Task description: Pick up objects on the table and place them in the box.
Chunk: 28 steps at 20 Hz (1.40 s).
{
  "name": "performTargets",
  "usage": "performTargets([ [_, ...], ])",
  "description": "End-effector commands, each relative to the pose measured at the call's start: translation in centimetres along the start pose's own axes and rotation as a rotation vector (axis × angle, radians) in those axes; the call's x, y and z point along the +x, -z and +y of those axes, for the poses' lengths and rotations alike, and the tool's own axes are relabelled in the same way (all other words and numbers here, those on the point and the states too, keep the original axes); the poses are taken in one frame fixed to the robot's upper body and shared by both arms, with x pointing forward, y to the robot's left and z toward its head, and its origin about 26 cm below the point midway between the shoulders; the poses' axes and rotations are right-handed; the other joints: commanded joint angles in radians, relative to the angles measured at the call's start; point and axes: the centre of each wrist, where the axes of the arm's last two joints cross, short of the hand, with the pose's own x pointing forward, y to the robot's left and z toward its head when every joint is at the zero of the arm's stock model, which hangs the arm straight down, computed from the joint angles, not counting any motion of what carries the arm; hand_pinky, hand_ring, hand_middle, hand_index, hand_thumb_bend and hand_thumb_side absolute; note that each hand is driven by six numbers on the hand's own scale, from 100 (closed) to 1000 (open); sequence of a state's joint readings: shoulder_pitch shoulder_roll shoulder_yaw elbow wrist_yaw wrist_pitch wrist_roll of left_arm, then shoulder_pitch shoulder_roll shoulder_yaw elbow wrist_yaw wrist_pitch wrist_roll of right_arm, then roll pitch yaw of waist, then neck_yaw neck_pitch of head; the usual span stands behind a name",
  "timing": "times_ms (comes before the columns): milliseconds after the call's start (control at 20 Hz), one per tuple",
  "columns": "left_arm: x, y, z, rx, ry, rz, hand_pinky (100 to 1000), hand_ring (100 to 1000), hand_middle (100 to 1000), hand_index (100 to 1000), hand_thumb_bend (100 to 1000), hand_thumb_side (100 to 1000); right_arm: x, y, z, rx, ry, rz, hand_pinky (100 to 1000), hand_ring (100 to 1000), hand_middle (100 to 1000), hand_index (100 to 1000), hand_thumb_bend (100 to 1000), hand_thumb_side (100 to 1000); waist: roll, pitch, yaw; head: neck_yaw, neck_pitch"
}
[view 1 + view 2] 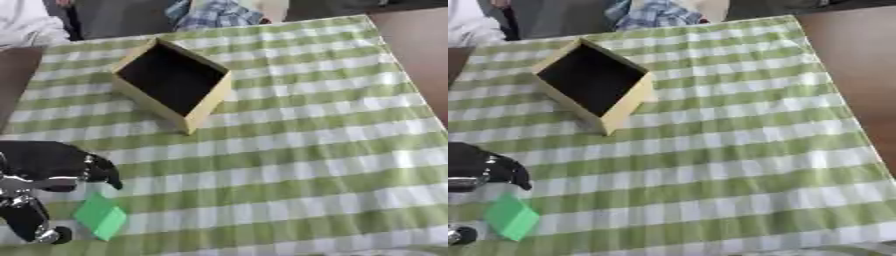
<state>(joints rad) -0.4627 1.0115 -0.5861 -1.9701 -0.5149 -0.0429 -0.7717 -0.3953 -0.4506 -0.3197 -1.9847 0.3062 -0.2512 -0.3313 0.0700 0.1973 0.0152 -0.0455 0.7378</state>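
Observation:
A green block [101,216] lies on the checked cloth near the front left corner. My left hand [48,167], black with silver joints, hovers just left of and above it. Its fingers [109,177] reach past the block's far side and its thumb [48,232] sits at the near left, both apart from the block. The hand is open and holds nothing. A light wooden box [208,102] with a dark inside stands open at the back left, turned corner-on to me. My right hand shows in no view.
The green and white checked cloth [306,150] covers the table. Bare brown tabletop [420,45] shows past its right edge. People sit at the far edge, away from the objects.

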Motion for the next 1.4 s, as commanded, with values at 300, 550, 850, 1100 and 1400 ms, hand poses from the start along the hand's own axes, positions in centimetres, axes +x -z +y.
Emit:
performTargets([
  [300,-0.3,0.5,0.1,0.018,0.032,0.048,707,803,837,897,504,100,0.4,0.6,-0.4,-0.012,-0.005,-0.022,579,801,723,907,100,959,-0.001,-0.011,-0.002,0.004,0.01],
  [550,-0.5,1.3,-0.5,0.025,0.04,0.072,707,803,835,891,507,119,0.4,0.6,-0.4,-0.012,-0.004,-0.02,578,801,723,907,100,959,-0.002,-0.01,-0.002,0.003,0.01],
  [850,-0.6,2.3,-1.1,0.051,0.05,0.084,687,781,796,867,493,160,0.4,0.5,-0.3,-0.013,-0.001,-0.016,577,801,722,907,100,960,-0.003,-0.009,-0.004,0.003,0.009],
  [1100,-0.6,2.8,-1.2,0.084,0.062,0.086,566,675,593,777,450,127,0.4,0.5,-0.3,-0.015,0.0,-0.016,578,801,722,908,100,961,-0.003,-0.008,-0.004,0.002,0.01],
  [1400,-0.7,2.4,-1.1,0.148,0.013,0.066,348,460,388,562,220,100,0.4,0.5,-0.4,-0.015,-0.004,-0.015,578,802,722,908,100,960,-0.003,-0.009,0.0,-0.001,0.01],
])
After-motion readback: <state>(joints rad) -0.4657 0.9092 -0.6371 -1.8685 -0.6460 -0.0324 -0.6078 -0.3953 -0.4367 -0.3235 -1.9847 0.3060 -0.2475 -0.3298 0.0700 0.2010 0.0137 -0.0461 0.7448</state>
